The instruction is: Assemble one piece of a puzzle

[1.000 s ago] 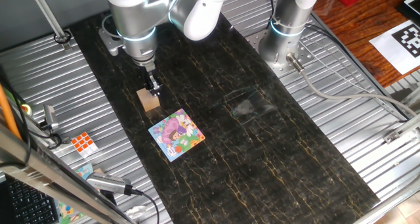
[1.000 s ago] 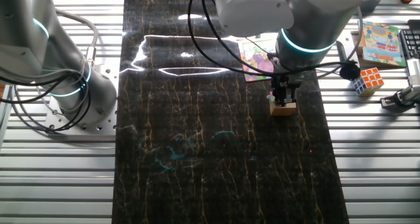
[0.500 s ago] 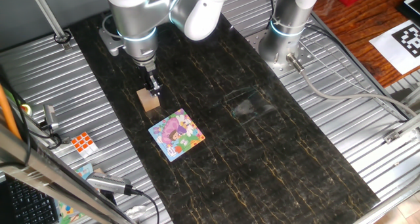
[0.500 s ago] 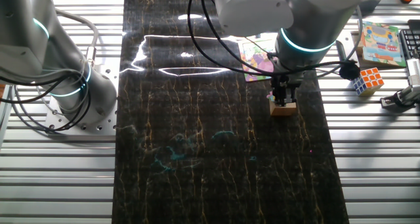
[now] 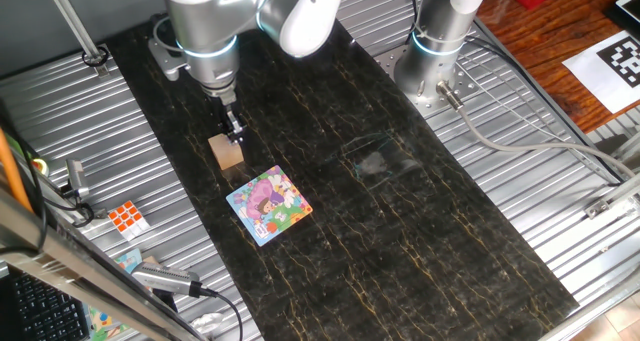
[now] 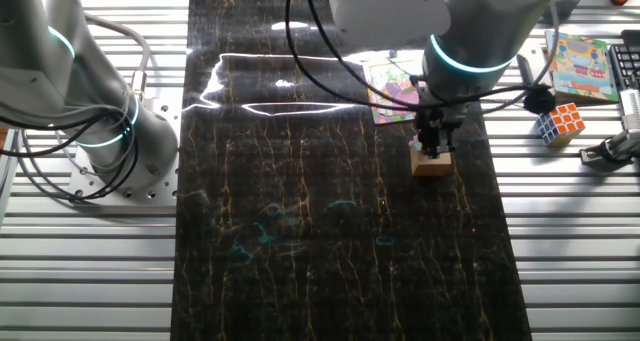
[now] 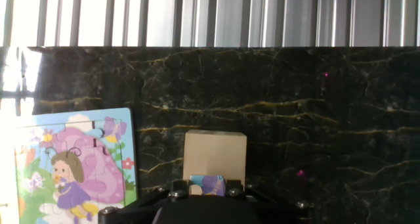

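**Piece pinched at the block, puzzle waiting alongside**

Hand view, left to right. The puzzle (image 7: 75, 165) fills the lower left of the frame, flat on the dark mat. Just right of it, apart by a narrow strip of mat, stands the tan block (image 7: 214, 157), centre-low. At the block's near edge, bottom centre, the piece (image 7: 209, 184) shows as a small purple-blue scrap between the fingertips of the gripper (image 7: 209, 192); the fingers look closed on it. Cannot tell whether the piece is clear of the block top or resting on it.

One fixed view: orange-and-white cube (image 5: 126, 217) at left on the ribbed metal; block (image 5: 228, 153) and gripper (image 5: 235, 135) left of centre; puzzle (image 5: 269, 204) just below and right of them.

Risks, as judgement:
- Thin, tiny piece, shallow pinch: it could twist or slip on the carry.
- Block sits close to the puzzle; a low sideways move could nudge either one.
- The puzzle lies loose on the mat, so pressing off-centre could slide it instead of seating the piece.

Surface and room: black marbled mat (image 6: 300, 231) with gold veining and glare near its upper part, laid over grooved aluminium table (image 6: 580, 261). A second arm base (image 6: 100, 131) stands at the left of the other fixed view.
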`<state>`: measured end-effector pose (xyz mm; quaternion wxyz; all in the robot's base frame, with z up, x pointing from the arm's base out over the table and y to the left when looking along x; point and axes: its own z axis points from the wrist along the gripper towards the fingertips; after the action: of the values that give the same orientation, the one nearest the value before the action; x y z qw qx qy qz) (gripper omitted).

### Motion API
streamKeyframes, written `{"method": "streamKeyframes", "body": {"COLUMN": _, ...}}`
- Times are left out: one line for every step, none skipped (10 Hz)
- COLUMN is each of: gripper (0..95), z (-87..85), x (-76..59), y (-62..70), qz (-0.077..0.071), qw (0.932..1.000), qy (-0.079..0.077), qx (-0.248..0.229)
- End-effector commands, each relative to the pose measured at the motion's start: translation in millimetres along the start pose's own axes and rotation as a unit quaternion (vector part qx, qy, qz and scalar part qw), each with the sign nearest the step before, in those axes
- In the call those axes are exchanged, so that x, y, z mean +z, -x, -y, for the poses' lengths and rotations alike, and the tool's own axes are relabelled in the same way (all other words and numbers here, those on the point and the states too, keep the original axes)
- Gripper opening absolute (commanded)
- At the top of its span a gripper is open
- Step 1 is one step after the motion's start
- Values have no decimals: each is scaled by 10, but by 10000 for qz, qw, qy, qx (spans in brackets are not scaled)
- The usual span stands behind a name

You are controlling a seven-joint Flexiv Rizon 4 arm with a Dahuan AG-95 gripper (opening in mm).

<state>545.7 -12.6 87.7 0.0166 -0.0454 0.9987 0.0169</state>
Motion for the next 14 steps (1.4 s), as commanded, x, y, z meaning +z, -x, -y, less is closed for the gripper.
{"method": "streamKeyframes", "body": {"gripper": 190, "z": -48, "x": -8, "y": 57, "qz": 4, "qw": 10000, "qy": -1, "qx": 15}}
{"method": "streamKeyframes", "body": {"gripper": 190, "z": -109, "x": -25, "y": 103, "qz": 1, "qw": 10000, "qy": -6, "qx": 35}}
{"method": "streamKeyframes", "body": {"gripper": 190, "z": -147, "x": -37, "y": 133, "qz": -6, "qw": 10000, "qy": -5, "qx": 39}}
{"method": "streamKeyframes", "body": {"gripper": 190, "z": -229, "x": -62, "y": 203, "qz": -24, "qw": 10000, "qy": -5, "qx": 43}}
{"method": "streamKeyframes", "body": {"gripper": 190, "z": -260, "x": -67, "y": 232, "qz": -28, "qw": 10000, "qy": -14, "qx": 37}}
{"method": "streamKeyframes", "body": {"gripper": 190, "z": -320, "x": -69, "y": 300, "qz": -37, "qw": 10000, "qy": -18, "qx": 26}}
{"method": "streamKeyframes", "body": {"gripper": 190, "z": -446, "x": -74, "y": 428, "qz": -60, "qw": 10000, "qy": -32, "qx": 10}}
{"method": "streamKeyframes", "body": {"gripper": 190, "z": -525, "x": -79, "y": 498, "qz": -80, "qw": 10000, "qy": -42, "qx": -16}}
{"method": "streamKeyframes", "body": {"gripper": 190, "z": -599, "x": -81, "y": 552, "qz": -101, "qw": 9999, "qy": -53, "qx": -48}}
{"method": "streamKeyframes", "body": {"gripper": 190, "z": -692, "x": -68, "y": 604, "qz": -111, "qw": 9999, "qy": -63, "qx": -88}}
{"method": "streamKeyframes", "body": {"gripper": 190, "z": -743, "x": -52, "y": 627, "qz": -113, "qw": 9998, "qy": -82, "qx": -105}}
{"method": "streamKeyframes", "body": {"gripper": 190, "z": -814, "x": -10, "y": 665, "qz": -110, "qw": 9998, "qy": -97, "qx": -146}}
{"method": "streamKeyframes", "body": {"gripper": 190, "z": -861, "x": 35, "y": 682, "qz": -111, "qw": 9998, "qy": -113, "qx": -152}}
{"method": "streamKeyframes", "body": {"gripper": 190, "z": -888, "x": 89, "y": 685, "qz": -112, "qw": 9997, "qy": -120, "qx": -172}}
